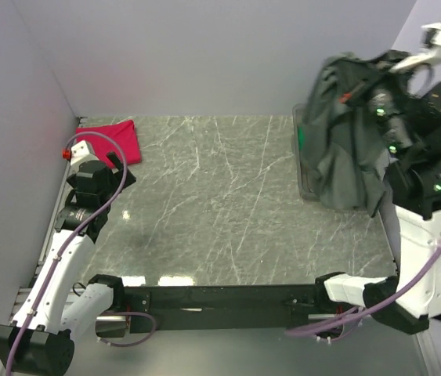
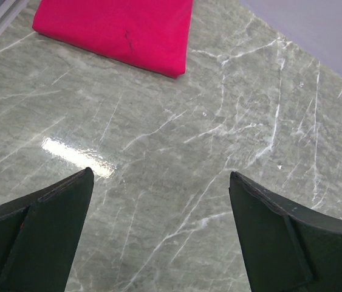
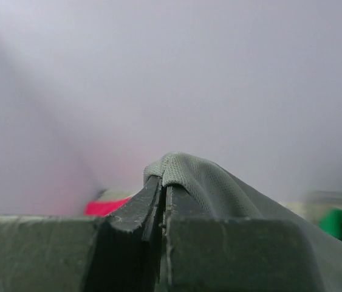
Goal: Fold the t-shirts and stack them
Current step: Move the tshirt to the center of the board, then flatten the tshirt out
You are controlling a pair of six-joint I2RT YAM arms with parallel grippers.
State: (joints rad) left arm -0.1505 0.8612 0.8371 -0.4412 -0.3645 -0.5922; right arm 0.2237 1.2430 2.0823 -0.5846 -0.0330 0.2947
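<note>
The right jaws pinch a fold of the limp grey shirt (image 1: 344,145) at 2 o'clock, probably best taken by the shoulders; the left jaws stand wide.

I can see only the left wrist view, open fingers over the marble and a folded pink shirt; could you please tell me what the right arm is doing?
Observer: The right gripper is shut on a dark grey t-shirt, held high on the right.
Operator: Does the shirt hang clear of everything?
Observer: Its lower part overlaps a clear tub beneath it; whether they touch, I cannot tell.
Operator: Is anything in the tub?
Observer: Something green shows by it, too blurred to name.
</note>
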